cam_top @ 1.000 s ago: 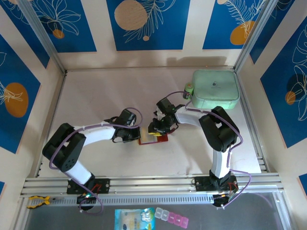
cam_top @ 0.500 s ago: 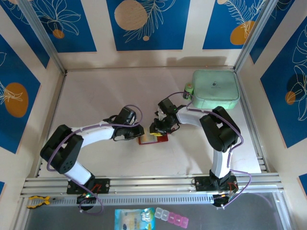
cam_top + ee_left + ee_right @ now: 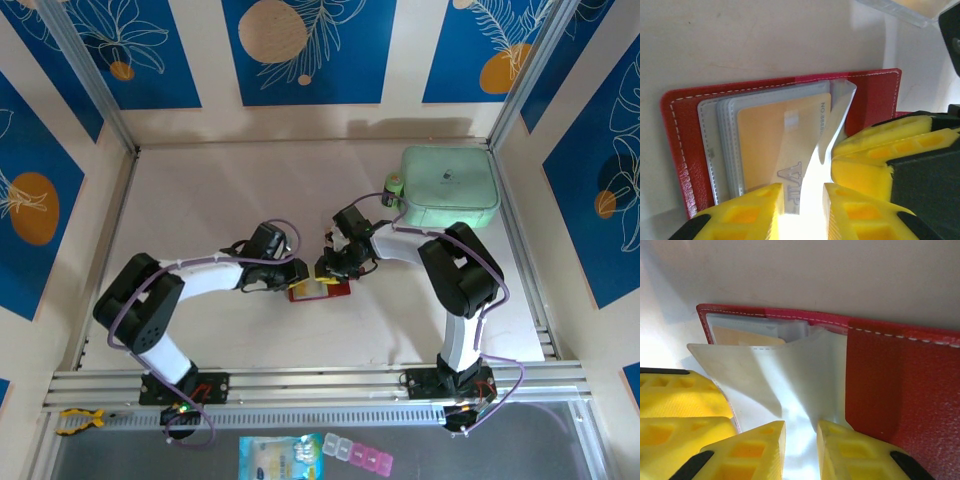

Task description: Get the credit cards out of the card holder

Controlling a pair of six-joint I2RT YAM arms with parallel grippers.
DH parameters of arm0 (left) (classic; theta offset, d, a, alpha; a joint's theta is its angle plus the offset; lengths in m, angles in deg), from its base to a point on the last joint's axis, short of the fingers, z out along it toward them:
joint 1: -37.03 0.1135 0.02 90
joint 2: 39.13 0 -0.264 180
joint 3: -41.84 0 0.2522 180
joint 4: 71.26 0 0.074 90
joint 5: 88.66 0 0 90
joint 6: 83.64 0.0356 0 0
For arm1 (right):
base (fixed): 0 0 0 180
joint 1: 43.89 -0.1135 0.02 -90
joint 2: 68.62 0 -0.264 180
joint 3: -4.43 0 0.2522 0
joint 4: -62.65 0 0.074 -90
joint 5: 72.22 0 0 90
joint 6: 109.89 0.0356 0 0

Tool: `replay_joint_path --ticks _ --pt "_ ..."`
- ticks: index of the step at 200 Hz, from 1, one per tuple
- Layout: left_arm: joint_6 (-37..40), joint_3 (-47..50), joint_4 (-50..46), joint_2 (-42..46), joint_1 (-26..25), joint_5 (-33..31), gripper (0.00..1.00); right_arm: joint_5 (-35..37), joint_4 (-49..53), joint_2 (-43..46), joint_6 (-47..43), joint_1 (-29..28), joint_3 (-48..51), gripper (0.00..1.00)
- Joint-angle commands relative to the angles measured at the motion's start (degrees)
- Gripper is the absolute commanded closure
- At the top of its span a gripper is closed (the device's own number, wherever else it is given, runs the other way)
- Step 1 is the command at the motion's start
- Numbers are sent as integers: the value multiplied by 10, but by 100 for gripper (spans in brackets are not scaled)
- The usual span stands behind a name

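Observation:
The red card holder point(image 3: 335, 291) lies open on the table between my two grippers. In the left wrist view its red cover point(image 3: 880, 95) frames grey pockets, and a tan-gold credit card point(image 3: 770, 140) marked VIP lies inside one of them. My left gripper point(image 3: 802, 210) is open, its jaws a little apart, with the card's end lying between them. A clear pocket flap point(image 3: 790, 375) is lifted off the card holder point(image 3: 900, 375). My right gripper point(image 3: 801, 440) is open, its jaws narrowly apart around that flap. A card edge point(image 3: 740, 336) shows under it. From above, left gripper point(image 3: 297, 277) and right gripper point(image 3: 325, 269) nearly touch.
A big mint green case point(image 3: 450, 188) stands at the back right, with a small green item point(image 3: 394, 187) at its left side. A clear plastic piece point(image 3: 900, 10) lies just beyond the card holder. The right gripper's yellow fingers point(image 3: 875, 160) crowd the left gripper's right side.
My left arm has slid right toward the card holder and its jaws have parted from shut. My right gripper's jaws have narrowed around the flap.

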Motion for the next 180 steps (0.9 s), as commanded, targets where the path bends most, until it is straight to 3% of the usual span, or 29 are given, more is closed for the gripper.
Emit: replay_joint_path --ticks 1,145,180 --pt "-12 -14 17 -9 -5 22 74 -17 1 20 0 3 12 76" --pt "-12 -92 7 -47 -36 35 78 11 42 171 -17 61 46 70" --pt "-10 -122 18 -76 -48 51 72 13 46 195 -18 72 64 70"
